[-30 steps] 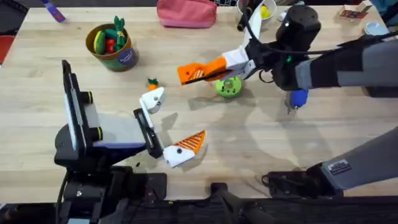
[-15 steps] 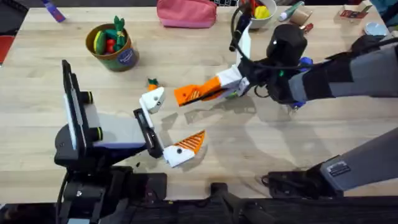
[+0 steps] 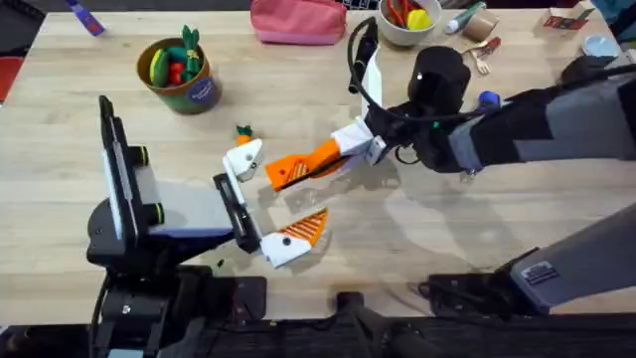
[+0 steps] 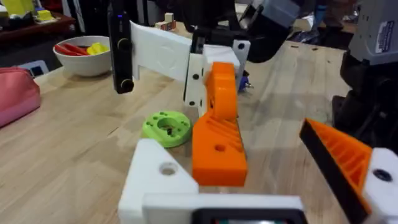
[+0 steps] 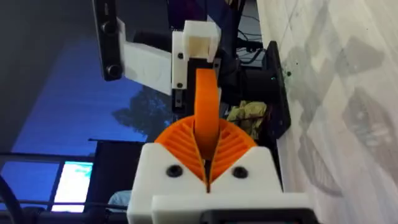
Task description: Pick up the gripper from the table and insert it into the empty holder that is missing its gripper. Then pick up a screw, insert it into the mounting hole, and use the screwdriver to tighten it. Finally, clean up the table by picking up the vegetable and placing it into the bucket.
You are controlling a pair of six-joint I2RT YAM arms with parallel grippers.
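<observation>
My right gripper (image 3: 345, 149) is shut on the gripper, an orange ribbed wedge (image 3: 296, 169), and reaches across the middle. The wedge's tip hangs just right of the empty holder (image 3: 243, 159), the white far finger mount of my left gripper (image 3: 268, 199). That gripper is open; its near finger (image 3: 295, 239) carries an orange pad. In the left wrist view the wedge (image 4: 217, 137) hangs right beside the holder (image 4: 158, 180). The carrot (image 3: 243, 131) lies just behind the holder. The bucket (image 3: 179, 75) stands at the back left. The blue screwdriver (image 3: 486, 98) lies partly hidden under the right arm.
A green disc (image 4: 166, 126) lies on the table under the right gripper. A pink pouch (image 3: 298, 20) and a white bowl (image 3: 402, 22) sit along the back edge, with small loose items at the back right.
The right arm has carried the orange wedge left and nearer, from over the green disc to just beside the empty holder. The left arm has not moved.
</observation>
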